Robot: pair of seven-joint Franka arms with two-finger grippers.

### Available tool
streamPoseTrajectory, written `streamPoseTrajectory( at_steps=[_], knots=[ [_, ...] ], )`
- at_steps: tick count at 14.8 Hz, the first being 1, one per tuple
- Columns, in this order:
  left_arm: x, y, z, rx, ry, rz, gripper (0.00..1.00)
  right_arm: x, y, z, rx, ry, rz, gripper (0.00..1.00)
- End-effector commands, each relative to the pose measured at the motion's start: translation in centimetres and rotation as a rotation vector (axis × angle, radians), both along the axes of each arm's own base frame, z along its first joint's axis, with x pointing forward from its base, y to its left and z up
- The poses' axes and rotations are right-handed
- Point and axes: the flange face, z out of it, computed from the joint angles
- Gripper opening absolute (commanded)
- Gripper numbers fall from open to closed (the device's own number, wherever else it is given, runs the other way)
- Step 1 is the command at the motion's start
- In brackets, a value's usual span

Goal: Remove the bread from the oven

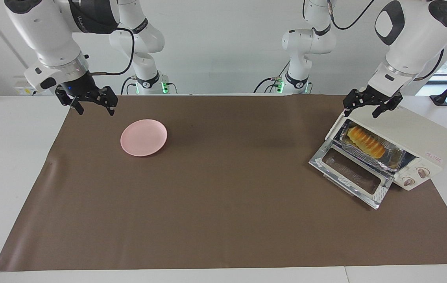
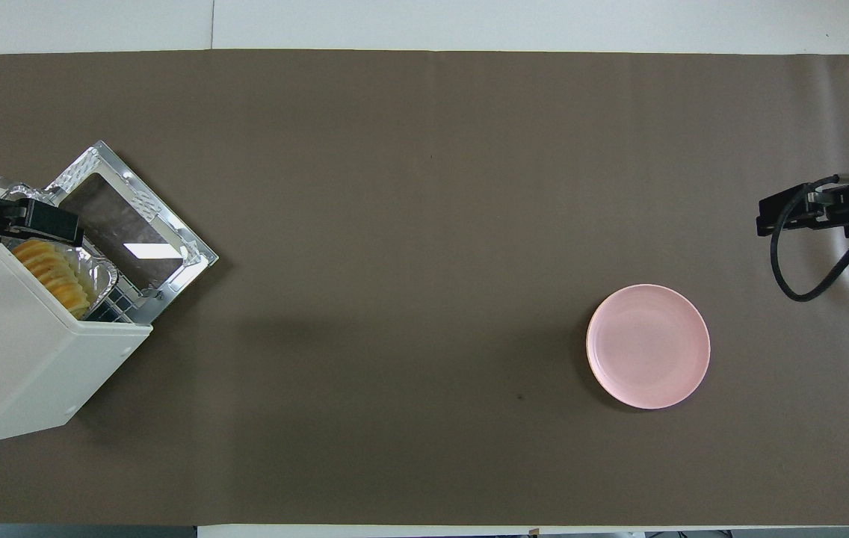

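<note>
Left gripper [image 1: 362, 107]: fingers spread, holding nothing, raised over the oven's top edge nearest the door opening.
Bread [image 1: 365, 142]: just below the left fingers, lying in the foil tray [image 1: 390, 158] inside the oven [image 1: 412, 135].
Oven door [image 1: 351, 173]: folded down flat.
Right gripper [image 1: 95, 105]: fingers spread, empty, waiting over the mat's [image 1: 223, 204] edge, beside the pink plate [image 1: 143, 137].

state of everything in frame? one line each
oven: door down, open
bread: in foil tray, inside oven
pink plate: empty, on the brown mat
left claw: open, over the oven's top
right claw: open, holding nothing, waiting in the air
</note>
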Motion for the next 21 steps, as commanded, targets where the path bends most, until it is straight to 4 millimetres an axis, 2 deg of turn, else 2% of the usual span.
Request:
streamPoseTrajectory(
  at_steps=[1, 6, 9, 13, 16, 18, 20, 21],
  knots=[
    [0.3, -0.2, 0.0, -0.011, -0.01, -0.012, 1.0, -0.7, -0.2, 0.2, -0.008, 0.005, 0.017, 1.0],
    [0.1, -0.2, 0.3, -0.006, -0.014, -0.013, 1.0, -0.7, -0.4, 0.2, -0.008, 0.005, 0.018, 1.0],
    [-0.5, 0.4, 1.5, -0.009, -0.032, 0.004, 1.0, -0.7, -2.3, 0.2, -0.008, 0.002, -0.018, 1.0],
    [-1.0, 1.0, 2.1, -0.012, -0.046, 0.019, 1.0, -0.7, -2.3, 0.2, -0.008, 0.002, -0.021, 1.0],
    [-1.1, 2.1, 1.6, -0.008, -0.023, 0.068, 1.0, -0.7, -2.3, 0.2, -0.008, 0.002, -0.021, 1.0],
    [-0.6, 1.8, 0.5, 0.013, 0.02, 0.118, 1.0, -0.6, -2.3, 0.3, -0.009, -0.001, -0.023, 1.0],
    [1.7, 0.3, -0.9, 0.097, 0.046, 0.228, 1.0, -0.7, -2.3, 0.2, -0.009, 0.002, -0.024, 1.0],
    [2.9, -0.2, -2.4, 0.133, 0.083, 0.244, 1.0, -0.7, -2.3, 0.1, -0.008, 0.003, -0.023, 1.0]
  ],
)
